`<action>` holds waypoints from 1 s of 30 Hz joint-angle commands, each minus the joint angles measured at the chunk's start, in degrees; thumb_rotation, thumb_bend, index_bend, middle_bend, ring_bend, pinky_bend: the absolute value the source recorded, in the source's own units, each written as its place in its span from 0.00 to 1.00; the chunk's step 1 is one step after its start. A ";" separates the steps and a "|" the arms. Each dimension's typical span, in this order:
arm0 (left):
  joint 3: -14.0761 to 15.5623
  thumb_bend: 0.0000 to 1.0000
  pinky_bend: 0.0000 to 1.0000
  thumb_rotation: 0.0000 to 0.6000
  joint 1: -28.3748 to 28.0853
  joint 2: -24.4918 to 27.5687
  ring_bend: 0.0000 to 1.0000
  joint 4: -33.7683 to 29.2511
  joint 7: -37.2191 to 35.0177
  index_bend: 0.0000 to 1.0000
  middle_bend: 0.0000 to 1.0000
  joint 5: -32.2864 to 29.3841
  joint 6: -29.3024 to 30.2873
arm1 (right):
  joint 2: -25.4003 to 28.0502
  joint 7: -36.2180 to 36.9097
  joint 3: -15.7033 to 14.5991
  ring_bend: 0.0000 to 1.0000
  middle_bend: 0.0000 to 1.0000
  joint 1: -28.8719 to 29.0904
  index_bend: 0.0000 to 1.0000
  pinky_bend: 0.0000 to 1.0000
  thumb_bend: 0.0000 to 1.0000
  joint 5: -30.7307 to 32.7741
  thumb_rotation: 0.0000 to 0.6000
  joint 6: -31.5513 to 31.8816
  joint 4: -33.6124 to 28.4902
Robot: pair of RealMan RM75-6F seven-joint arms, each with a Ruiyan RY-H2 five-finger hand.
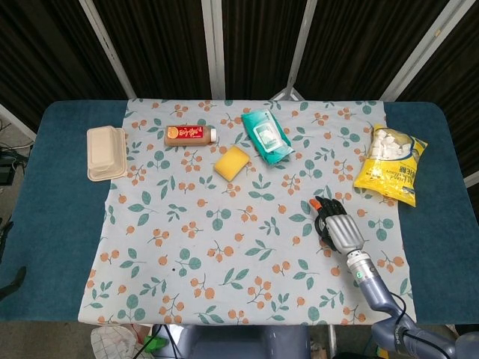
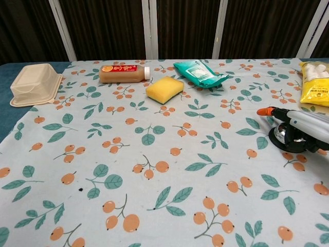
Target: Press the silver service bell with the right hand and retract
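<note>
Pressing looks like the step in hand: my right hand (image 2: 300,123) lies flat over the silver bell (image 2: 281,135) near the cloth's right edge, fingers extended, holding nothing. Next I should lift and retract.

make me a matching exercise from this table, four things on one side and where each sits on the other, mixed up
Things:
1. bell
2. sponge
3. box
4. snack bag

Places:
A. on the blue table edge, far left
B. under the right hand
C. far right side of the cloth
D. between the bottle and the wipes, a little nearer the robot

Pairs: 1-B, 2-D, 3-A, 4-C
</note>
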 commanded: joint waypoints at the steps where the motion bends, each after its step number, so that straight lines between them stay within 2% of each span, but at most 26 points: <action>1: 0.09 0.47 0.07 1.00 0.04 0.02 0.00 -0.03 0.07 0.04 0.00 0.15 0.13 | 0.06 0.38 -0.11 0.00 0.00 0.07 0.10 0.00 0.98 0.00 1.00 -0.04 0.13; 5: 0.19 0.47 0.07 1.00 0.32 0.26 0.00 -0.08 -0.34 0.04 0.00 0.25 0.56 | 1.19 0.03 -0.10 0.00 0.00 0.28 0.10 0.00 0.98 -0.65 1.00 0.87 -1.14; 8: 0.16 0.47 0.07 1.00 0.46 0.45 0.00 -0.13 -0.85 0.04 0.00 0.30 0.85 | 3.32 -0.95 0.94 0.00 0.00 0.25 0.10 0.00 0.98 -1.52 1.00 3.91 -4.43; 13: 0.18 0.47 0.07 1.00 0.54 0.77 0.00 -0.07 -1.92 0.04 0.00 0.65 1.09 | 10.62 -5.13 3.34 0.00 0.00 -1.08 0.10 0.00 0.98 -2.49 1.00 10.39 -15.25; 14: 0.25 0.47 0.07 1.00 0.54 0.86 0.00 -0.02 -2.11 0.04 0.00 0.82 1.09 | 13.14 -6.36 3.79 0.00 0.00 -1.91 0.10 0.00 0.98 -2.42 1.00 11.97 -18.92; 18: 0.43 0.47 0.07 1.00 0.60 1.10 0.00 -0.04 -2.72 0.04 0.00 1.24 1.16 | 20.88 -9.07 4.02 0.00 0.00 -5.34 0.10 0.00 0.98 -2.07 1.00 16.28 -29.23; 23: 0.71 0.47 0.07 1.00 0.82 1.40 0.00 -0.10 -3.42 0.04 0.00 1.93 1.55 | 31.15 -11.39 0.37 0.00 0.00 -12.00 0.10 0.00 0.98 -3.90 1.00 22.24 -40.05; 27: 1.01 0.47 0.07 1.00 1.11 1.66 0.00 -0.19 -4.04 0.04 0.00 2.66 2.05 | 34.55 -9.55 -3.01 0.00 0.00 -17.12 0.10 0.00 0.98 -7.10 1.00 28.07 -41.72; 30: 1.17 0.47 0.07 1.00 1.27 1.81 0.00 -0.09 -4.28 0.04 0.00 2.82 2.19 | 34.93 -8.16 -4.21 0.00 0.00 -19.95 0.10 0.00 0.98 -7.94 1.00 31.61 -40.56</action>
